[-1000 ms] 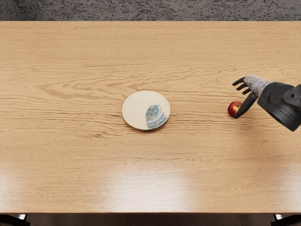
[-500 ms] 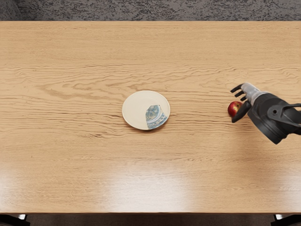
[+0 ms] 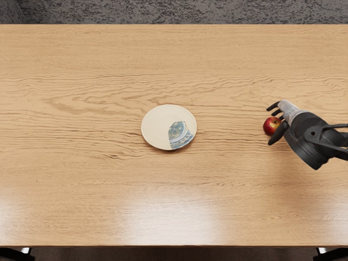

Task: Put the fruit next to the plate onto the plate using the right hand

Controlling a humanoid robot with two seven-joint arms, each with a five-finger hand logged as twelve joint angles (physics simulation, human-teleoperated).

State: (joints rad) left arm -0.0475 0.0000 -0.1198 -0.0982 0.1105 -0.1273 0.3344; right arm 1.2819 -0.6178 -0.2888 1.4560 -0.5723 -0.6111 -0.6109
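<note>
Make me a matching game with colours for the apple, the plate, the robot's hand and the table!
Things:
1. apple
2. plate
3. right hand
4. table

Colours:
A. light wood
B. red
C. black and grey
D. cream with a blue patch

Pairs: 1-B, 2-D, 3-C, 4-A
</note>
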